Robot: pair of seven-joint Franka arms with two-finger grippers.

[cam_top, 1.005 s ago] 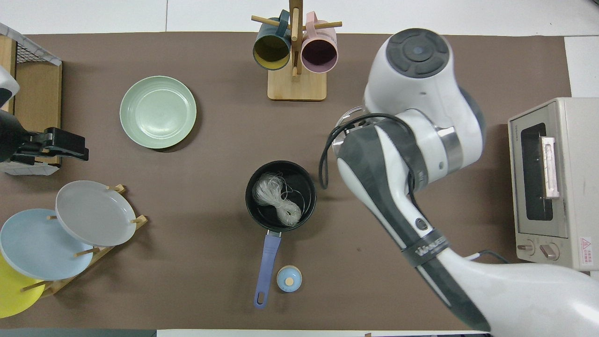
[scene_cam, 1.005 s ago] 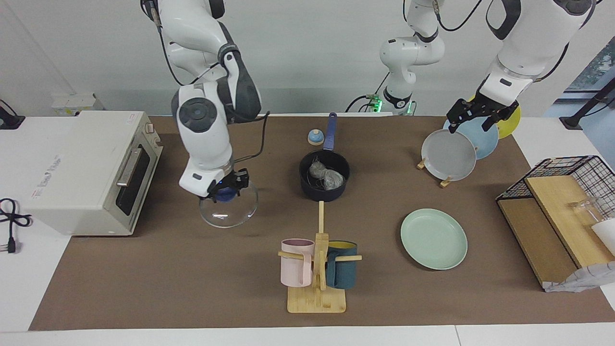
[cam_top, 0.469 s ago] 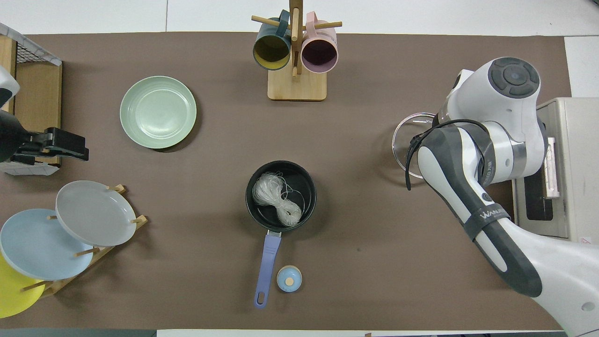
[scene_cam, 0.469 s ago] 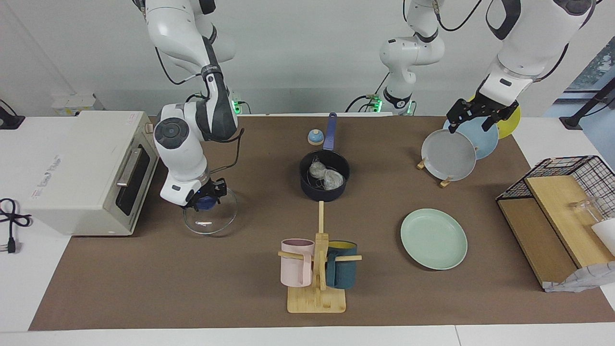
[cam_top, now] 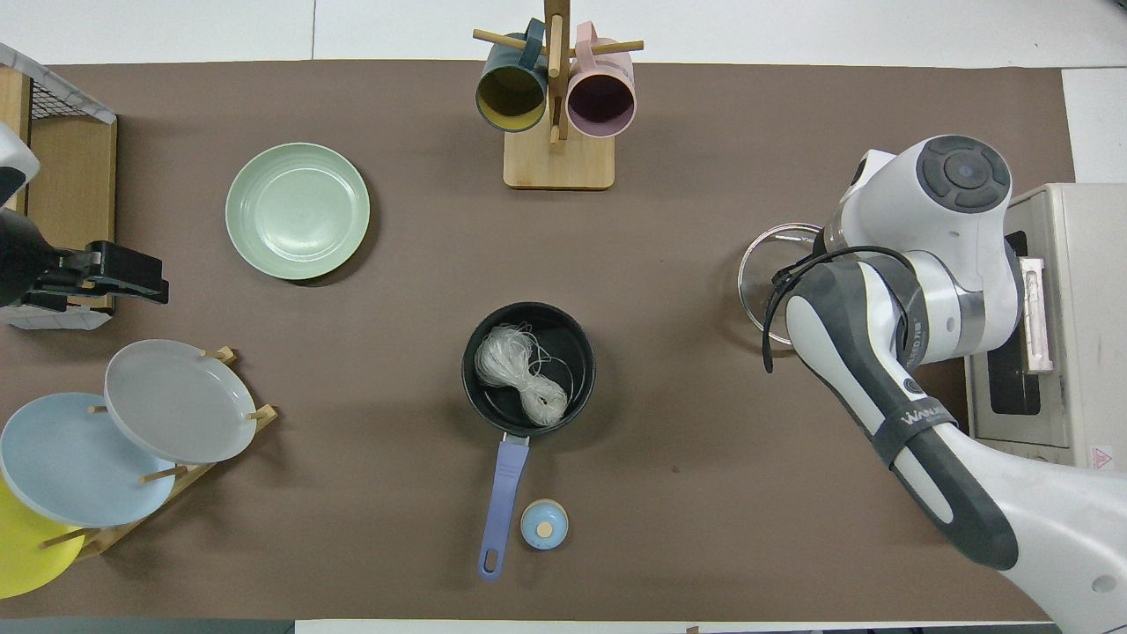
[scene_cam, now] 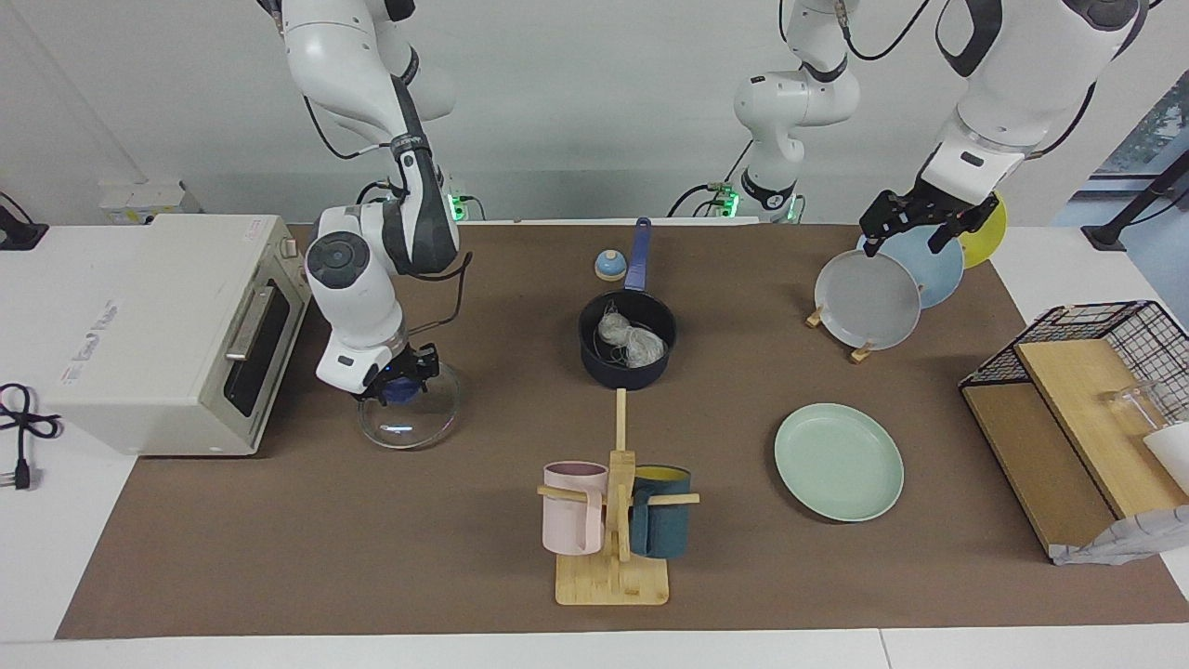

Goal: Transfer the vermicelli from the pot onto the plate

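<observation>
The pot (scene_cam: 627,350) stands near the middle of the desk (scene_cam: 372,557), with its long blue handle (cam_top: 502,493) pointing toward the robots. The vermicelli (cam_top: 519,374) lies inside the pot, a pale bundle in two knotty clumps against the black inside. The plate (scene_cam: 839,461) lies flat on the desk, farther from the robots than the pot and toward the left arm's end; nothing lies on it. A small blue round object (cam_top: 544,525) sits just beside the end of the pot handle.

The right gripper (scene_cam: 399,383) is toward the right arm's end of the desk, in front of the toaster oven (scene_cam: 176,330). It is clenched on the dark blue knob of a glass lid (scene_cam: 409,423), and the lid is down at the desk surface; whether it fully rests there one cannot tell. In the overhead view the arm covers most of the lid and only a part of its rim shows.

The left gripper (scene_cam: 920,218) hangs high, off to the side of the plate rack (cam_top: 167,475) at the left arm's end. It holds nothing, and its fingers appear spread apart.

A wooden mug stand (scene_cam: 613,567) with a pink mug (scene_cam: 573,506) and a dark teal mug (scene_cam: 661,525) is at the desk edge farthest from the robots.
</observation>
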